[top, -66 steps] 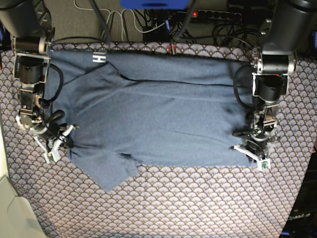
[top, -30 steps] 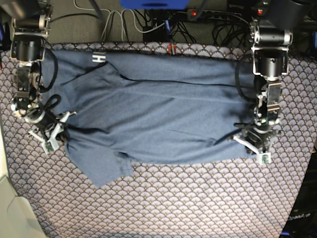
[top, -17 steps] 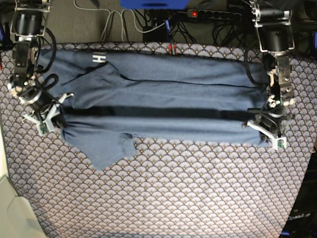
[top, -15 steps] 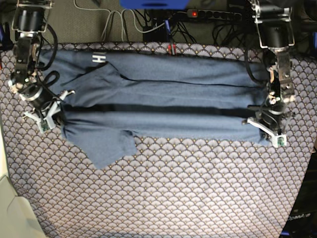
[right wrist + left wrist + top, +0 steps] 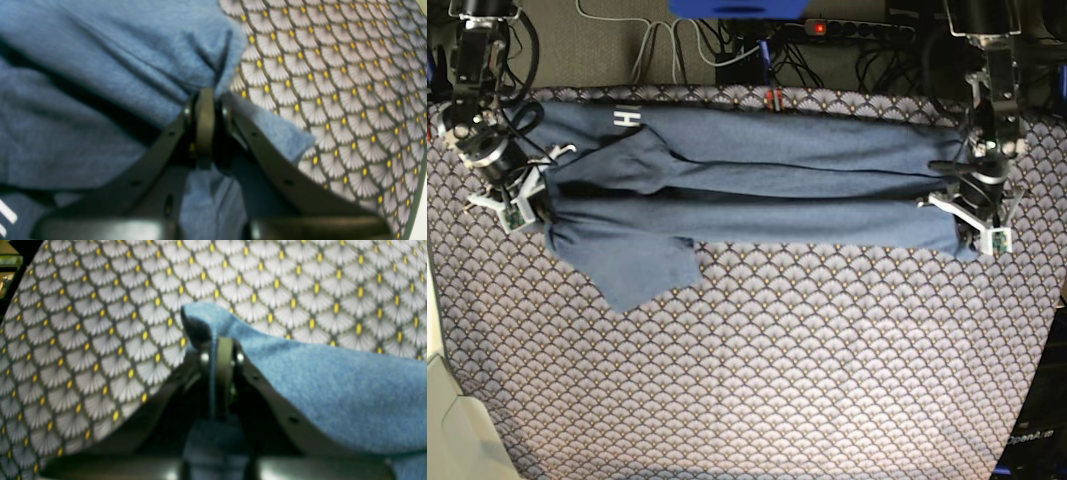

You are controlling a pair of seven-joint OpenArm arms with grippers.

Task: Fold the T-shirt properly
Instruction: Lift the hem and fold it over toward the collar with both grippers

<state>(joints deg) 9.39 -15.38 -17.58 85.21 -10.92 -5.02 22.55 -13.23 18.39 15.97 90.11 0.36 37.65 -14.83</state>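
Note:
The slate-blue T-shirt (image 5: 757, 190) lies across the far half of the table as a long band, its near edge lifted and carried over toward the back. White lettering (image 5: 625, 117) shows at its far left corner. One sleeve (image 5: 642, 270) hangs out toward the front on the left. My left gripper (image 5: 975, 215) is shut on the shirt's right end; the left wrist view shows the fingertips (image 5: 218, 346) pinching the cloth (image 5: 333, 390). My right gripper (image 5: 519, 198) is shut on the shirt's left end; the right wrist view shows it (image 5: 208, 96) clamping bunched cloth (image 5: 100, 66).
The table wears a fan-patterned cloth (image 5: 807, 360). Cables and a power strip (image 5: 857, 30) lie beyond the back edge, with a blue object (image 5: 737, 8) at top centre. A pale object (image 5: 452, 430) stands at the front left corner.
Both grippers have moved toward the back of the table with the shirt's near edge held. The shirt has narrowed into a tighter band and the sleeve has been dragged back with it.

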